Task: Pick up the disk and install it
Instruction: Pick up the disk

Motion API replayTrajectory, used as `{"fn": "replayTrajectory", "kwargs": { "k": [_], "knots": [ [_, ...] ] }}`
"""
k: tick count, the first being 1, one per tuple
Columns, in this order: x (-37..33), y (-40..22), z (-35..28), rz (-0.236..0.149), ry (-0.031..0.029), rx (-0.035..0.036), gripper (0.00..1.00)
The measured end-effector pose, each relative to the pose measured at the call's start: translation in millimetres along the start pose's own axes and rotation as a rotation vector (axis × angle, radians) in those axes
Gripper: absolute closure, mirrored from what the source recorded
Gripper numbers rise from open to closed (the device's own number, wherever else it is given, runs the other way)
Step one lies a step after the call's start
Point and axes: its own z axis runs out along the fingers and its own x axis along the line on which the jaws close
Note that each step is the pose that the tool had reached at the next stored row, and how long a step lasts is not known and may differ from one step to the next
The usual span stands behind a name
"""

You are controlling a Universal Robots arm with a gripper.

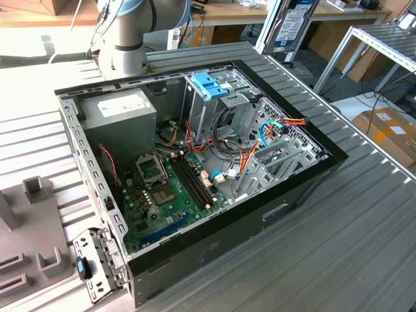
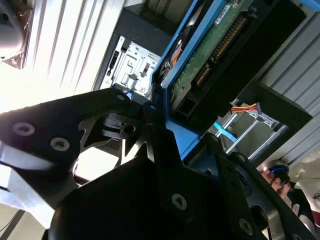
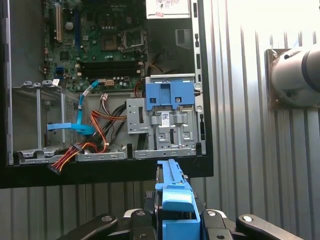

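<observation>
The disk (image 3: 173,197) sits between the black fingers of my gripper (image 3: 172,222), which is shut on it, with its light-blue carrier rail pointing toward the open computer case (image 3: 105,172) below. In the second wrist view the disk (image 2: 212,52) shows its green circuit board and blue rail, clamped at the gripper (image 2: 152,112). In the exterior view the disk (image 1: 292,26) hangs upright, label facing out, above the ribbed table beyond the case's far right corner. Inside the case stands the grey drive cage with its broad blue handle (image 3: 169,95) (image 1: 208,84).
The case (image 1: 260,214) lies open on the ribbed metal table, showing motherboard (image 1: 166,188), power supply (image 1: 120,110), and orange and blue cables (image 1: 273,130). The arm's base (image 1: 123,45) stands behind it. A grey fixture (image 1: 32,221) lies at the exterior view's left, a cardboard box (image 1: 390,130) at its right.
</observation>
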Motion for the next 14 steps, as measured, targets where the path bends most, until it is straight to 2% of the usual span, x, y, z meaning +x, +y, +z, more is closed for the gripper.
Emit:
{"fn": "replayTrajectory", "kwargs": {
  "k": [9,14],
  "knots": [
    [-0.5,-12.2,-0.7,0.0,0.0001,0.0,0.63],
    [-0.6,-14.3,-0.8,0.0,0.0001,0.0,0.63]
  ]
}}
